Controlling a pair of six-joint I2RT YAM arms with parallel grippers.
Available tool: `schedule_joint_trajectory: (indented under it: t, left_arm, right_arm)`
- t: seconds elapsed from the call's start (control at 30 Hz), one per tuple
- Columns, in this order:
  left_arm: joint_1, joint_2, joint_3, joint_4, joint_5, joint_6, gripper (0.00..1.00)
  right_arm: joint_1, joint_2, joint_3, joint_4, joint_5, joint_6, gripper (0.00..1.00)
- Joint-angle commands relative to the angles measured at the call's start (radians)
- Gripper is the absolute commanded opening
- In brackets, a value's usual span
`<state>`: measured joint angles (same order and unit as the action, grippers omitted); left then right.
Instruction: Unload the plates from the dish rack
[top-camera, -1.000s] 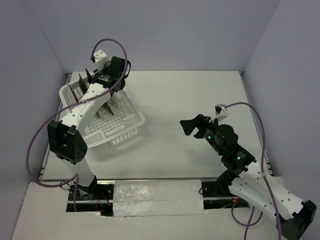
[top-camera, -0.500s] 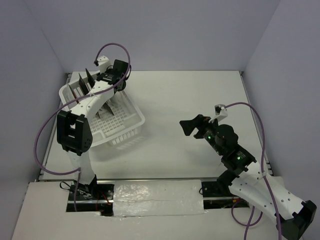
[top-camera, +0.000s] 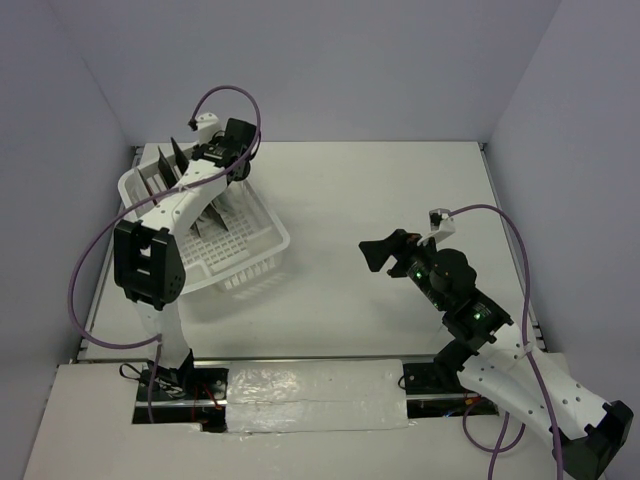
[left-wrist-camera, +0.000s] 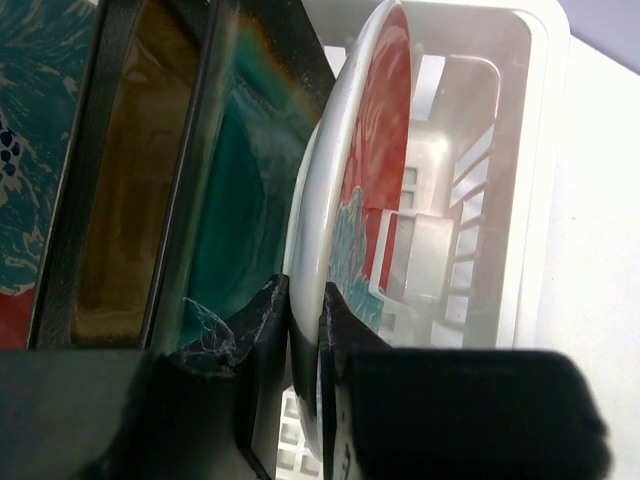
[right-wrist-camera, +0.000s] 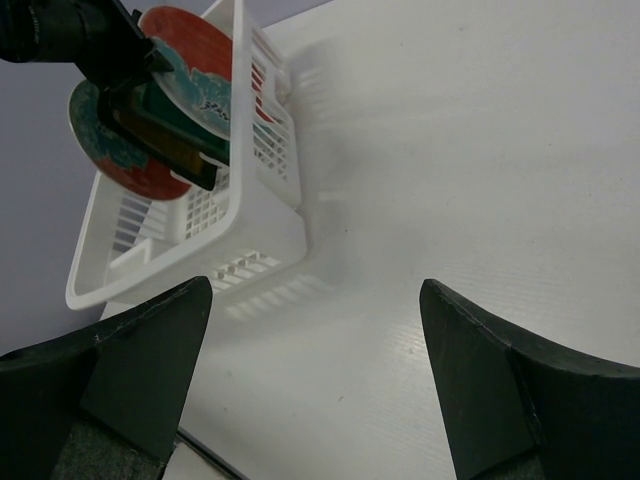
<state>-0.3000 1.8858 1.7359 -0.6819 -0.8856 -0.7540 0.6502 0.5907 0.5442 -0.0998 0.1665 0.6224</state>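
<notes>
The white dish rack (top-camera: 268, 252) stands at the table's far left, also in the left wrist view (left-wrist-camera: 520, 150) and the right wrist view (right-wrist-camera: 262, 232). My left gripper (top-camera: 212, 160) reaches into it and is shut (left-wrist-camera: 305, 300) on the rim of the upright round red floral plate (left-wrist-camera: 385, 140), seen from afar in the right wrist view (right-wrist-camera: 195, 62). Beside it stand the teal-centred square plate (left-wrist-camera: 235, 190) and the amber-centred square plate (left-wrist-camera: 125, 190). My right gripper (top-camera: 381, 251) is open and empty (right-wrist-camera: 315, 345) over bare table.
Past the amber plate another red and teal floral surface (left-wrist-camera: 35, 90) shows; the right wrist view shows it as a second round plate (right-wrist-camera: 112, 158) at the rack's far end. Grey walls close in the table on the left, back and right.
My left arm's elbow has swung and the wrist has moved down. The right arm has not moved.
</notes>
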Motion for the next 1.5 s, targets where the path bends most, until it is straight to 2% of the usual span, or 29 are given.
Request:
schedule_joint_trajectory:
  t: [0.0, 0.3, 0.67, 0.77, 0.8, 0.9, 0.93, 1.07, 1.2, 1.47]
  left_arm:
    - [-0.002, -0.042, 0.091, 0.045, 0.010, -0.025, 0.00]
    - [-0.004, -0.154, 0.148, 0.027, 0.066, 0.021, 0.00]
    - [-0.011, -0.352, 0.131, 0.128, 0.161, 0.108, 0.00]
    - [-0.017, -0.433, 0.062, 0.197, 0.278, 0.139, 0.00]
    - [-0.019, -0.485, 0.035, 0.255, 0.391, 0.149, 0.00]
    - [-0.022, -0.578, -0.059, 0.338, 0.590, 0.128, 0.00]
    - [-0.025, -0.600, -0.115, 0.366, 0.731, 0.121, 0.00]
    - [-0.070, -0.717, -0.249, 0.491, 0.907, 0.091, 0.00]
    - [-0.116, -0.809, -0.393, 0.599, 1.017, 0.050, 0.00]
    - [-0.152, -0.893, -0.513, 0.674, 1.142, 0.001, 0.00]
  right_arm:
    - [0.003, -0.002, 0.053, 0.008, 0.005, -0.016, 0.92]
    - [0.005, 0.024, 0.063, 0.006, -0.021, -0.035, 0.92]
    - [0.003, 0.077, 0.083, 0.002, -0.045, -0.067, 0.92]
    - [0.003, 0.083, 0.085, 0.023, -0.099, -0.098, 0.94]
    - [0.003, 0.081, 0.074, 0.038, -0.125, -0.122, 0.94]
    - [0.002, 0.058, 0.028, 0.170, -0.208, -0.139, 0.99]
    - [0.003, 0.058, 0.023, 0.190, -0.223, -0.139, 0.99]
    - [-0.003, 0.078, 0.037, 0.233, -0.260, -0.132, 1.00]
    - [-0.023, 0.080, -0.023, 0.415, -0.274, -0.110, 1.00]
    - [-0.041, 0.123, -0.069, 0.580, -0.243, -0.024, 0.98]
